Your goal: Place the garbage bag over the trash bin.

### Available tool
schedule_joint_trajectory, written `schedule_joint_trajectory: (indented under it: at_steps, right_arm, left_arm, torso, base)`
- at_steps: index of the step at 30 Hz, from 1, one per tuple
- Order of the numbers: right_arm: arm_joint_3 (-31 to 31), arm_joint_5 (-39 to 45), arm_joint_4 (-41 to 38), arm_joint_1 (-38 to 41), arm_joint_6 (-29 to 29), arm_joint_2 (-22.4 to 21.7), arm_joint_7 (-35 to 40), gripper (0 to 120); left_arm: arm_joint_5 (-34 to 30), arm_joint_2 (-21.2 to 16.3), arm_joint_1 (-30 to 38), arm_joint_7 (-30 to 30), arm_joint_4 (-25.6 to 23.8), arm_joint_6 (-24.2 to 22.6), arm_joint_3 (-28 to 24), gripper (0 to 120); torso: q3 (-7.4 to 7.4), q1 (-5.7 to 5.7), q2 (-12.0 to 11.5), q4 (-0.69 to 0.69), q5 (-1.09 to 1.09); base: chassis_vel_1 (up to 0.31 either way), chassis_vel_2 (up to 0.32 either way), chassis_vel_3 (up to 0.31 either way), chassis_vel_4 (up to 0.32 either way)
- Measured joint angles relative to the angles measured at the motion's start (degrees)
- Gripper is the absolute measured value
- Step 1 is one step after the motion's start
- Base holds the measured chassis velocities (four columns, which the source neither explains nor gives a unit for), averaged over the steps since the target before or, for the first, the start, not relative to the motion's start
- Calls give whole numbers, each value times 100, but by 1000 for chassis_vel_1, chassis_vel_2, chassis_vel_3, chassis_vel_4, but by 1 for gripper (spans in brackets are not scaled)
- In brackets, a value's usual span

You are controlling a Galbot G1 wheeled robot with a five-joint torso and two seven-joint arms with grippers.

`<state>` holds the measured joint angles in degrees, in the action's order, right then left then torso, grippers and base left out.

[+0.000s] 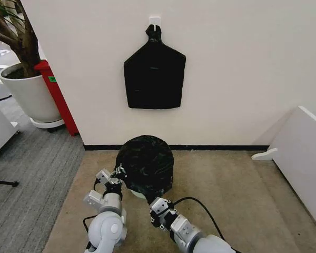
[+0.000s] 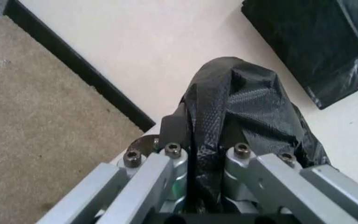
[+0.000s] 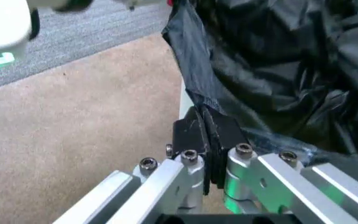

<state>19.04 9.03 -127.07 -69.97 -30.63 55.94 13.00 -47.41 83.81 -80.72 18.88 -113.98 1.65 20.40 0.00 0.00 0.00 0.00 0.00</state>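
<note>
Two grippers work at the trash bin, which stands on the tan carpet just in front of the white wall, with only a sliver of its white side showing at the lower front. The garbage bag is draped over it, glossy and wrinkled, covering the top and most of the sides. The left gripper is at the bag's left edge, its fingers pinching a bunched fold of the black plastic, which rises in a crinkled hump between them in the left wrist view. The right gripper sits at the lower front of the bin, its dark pads pressed together on the hem of the bag. On the wall above hangs a flat black bundle with a knotted neck. A large white plant pot stands well apart to the left.
</note>
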Motion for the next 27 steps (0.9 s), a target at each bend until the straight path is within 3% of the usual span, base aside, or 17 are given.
schedule_joint_trajectory:
  at_steps: [17,27]
  right_arm:
    - [-138,34,1132,143,419,260,-42,0]
    - [-290,362,1753,299,365,375,129,0]
  left_arm:
    - [-114,103,-190,5,-258,-8,-35,5]
    - [-122,256,-299,27,-389,-25,-10,5]
  torso:
    - [0,0,0,0,0]
    - [0,0,0,2,1]
  base:
    - [0,0,0,0]
    - [0,0,0,0]
